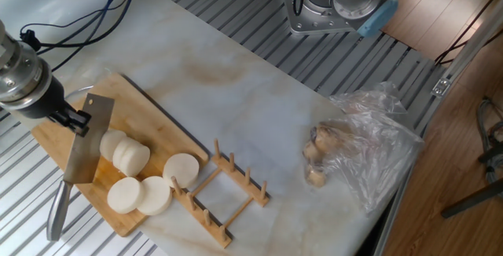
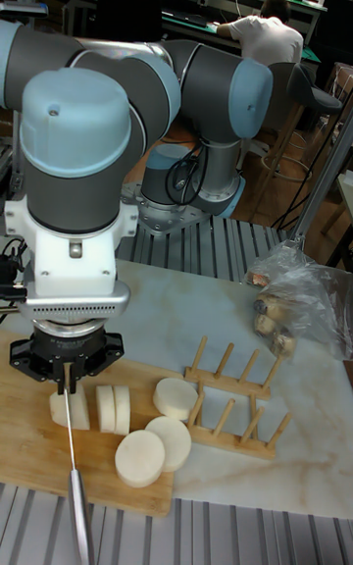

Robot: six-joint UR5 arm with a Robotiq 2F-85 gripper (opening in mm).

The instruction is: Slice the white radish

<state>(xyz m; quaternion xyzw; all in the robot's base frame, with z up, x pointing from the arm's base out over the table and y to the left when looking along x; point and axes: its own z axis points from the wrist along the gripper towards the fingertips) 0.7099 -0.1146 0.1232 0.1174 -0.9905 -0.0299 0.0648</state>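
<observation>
Slicing stage, two fixed views. The gripper (image 1: 72, 119) was clamped on the spine of a cleaver (image 1: 86, 142), whose blade hung edge-down over the left part of the wooden cutting board (image 1: 149, 122), with its handle reaching out beyond the board's near edge. The white radish (image 1: 112, 144) lay on that board as a short stub, just beside the blade on its right; in the tall fixed view the blade (image 2: 71, 433) stood at the stub (image 2: 71, 406), though whether the edge had entered the flesh could not be told. Next to the stub stood upright cut pieces (image 1: 131, 156), leaning close against one another. Three round discs lay flat on the board: two overlapping near the front edge (image 1: 124, 195) (image 1: 155, 195) and one nearer the wooden dish rack (image 1: 181, 170). The wooden dish rack (image 1: 228, 193) sat touching the board's right corner on the marbled table covering (image 1: 259, 107). Well apart to the right, brownish lumps in a clear plastic bag (image 1: 361, 150) played no evident part. Judged from this layout, the task was well advanced: most of the radish had already been reduced to discs, and only the short stub remained to be cut, perhaps allowing one or two more slices. The remaining piece was small, so the blade would need careful placement to avoid pushing it aside.
</observation>
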